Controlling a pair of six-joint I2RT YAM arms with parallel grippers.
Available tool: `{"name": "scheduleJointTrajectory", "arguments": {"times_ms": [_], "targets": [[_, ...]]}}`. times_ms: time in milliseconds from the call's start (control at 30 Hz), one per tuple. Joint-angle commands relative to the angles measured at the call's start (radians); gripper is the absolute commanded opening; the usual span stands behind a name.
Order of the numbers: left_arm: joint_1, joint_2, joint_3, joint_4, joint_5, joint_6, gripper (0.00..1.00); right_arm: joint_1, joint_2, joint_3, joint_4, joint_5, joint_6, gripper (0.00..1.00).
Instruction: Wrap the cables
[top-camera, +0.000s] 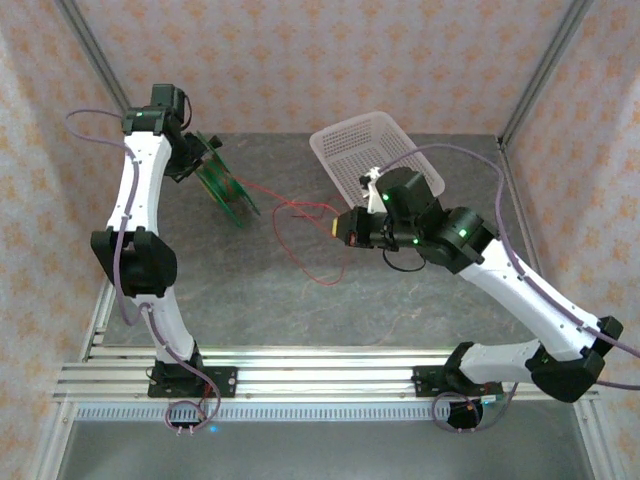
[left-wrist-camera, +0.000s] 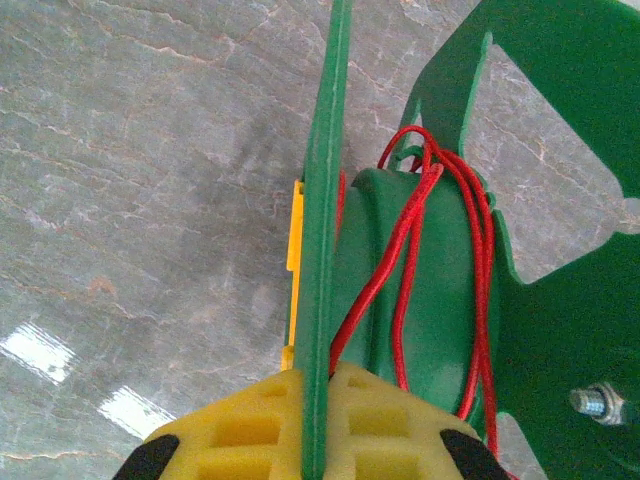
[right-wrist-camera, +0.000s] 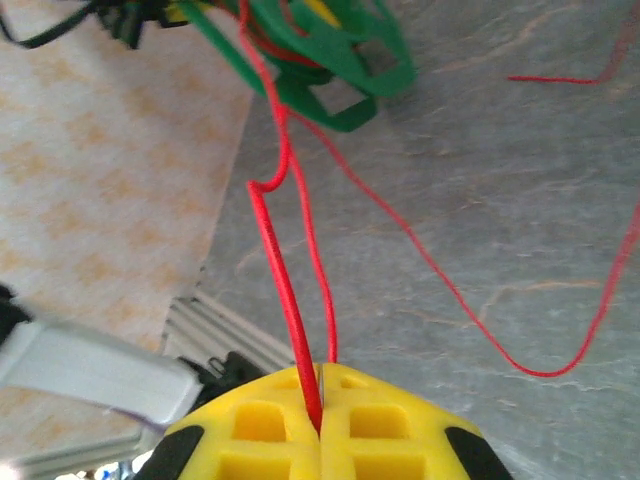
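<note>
near the white basket (top-camera: 335, 165), right hand (right-wrist-camera: 320, 395) pinches the cables (right-wrist-camera: 285, 290); left hand (left-wrist-camera: 318, 390) clamps the green reel (left-wrist-camera: 440, 280), apparently its flange.

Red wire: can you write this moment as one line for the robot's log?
left gripper: shut on green spool flange | right gripper: shut on red wire | wire: few turns on spool, rest loose on table

grey table (top-camera: 250, 295), red cable (top-camera: 318, 282), white basket (top-camera: 350, 150)
</note>
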Motion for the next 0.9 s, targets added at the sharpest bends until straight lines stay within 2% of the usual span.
{"name": "scheduleJointTrajectory", "arguments": {"times_ms": [0, 167, 267, 400, 533, 867], "targets": [[0.066, -0.07, 0.037, 0.147, 0.006, -0.084, 0.0, -0.013, -0.09, -0.075, 0.015, 0.003, 0.006, 0.0], [0.088, -0.112, 0.075, 0.197, 0.126, -0.138, 0.0, -0.015, -0.091, -0.163, 0.171, -0.098, 0.042, 0.0], [0.103, -0.147, 0.09, 0.224, 0.171, -0.156, 0.0, -0.025, -0.089, -0.186, 0.148, -0.077, 0.041, 0.0], [0.148, -0.162, 0.117, 0.264, 0.309, -0.191, 0.0, -0.06, -0.105, -0.246, 0.106, -0.037, 0.052, 0.0], [0.173, -0.173, 0.164, 0.271, 0.397, -0.189, 0.0, -0.112, -0.124, -0.324, 0.071, 0.02, 0.053, 0.0], [0.18, -0.288, 0.082, 0.376, 0.589, -0.236, 0.0, -0.251, -0.139, -0.431, 0.105, 0.049, 0.064, 0.0]]}}
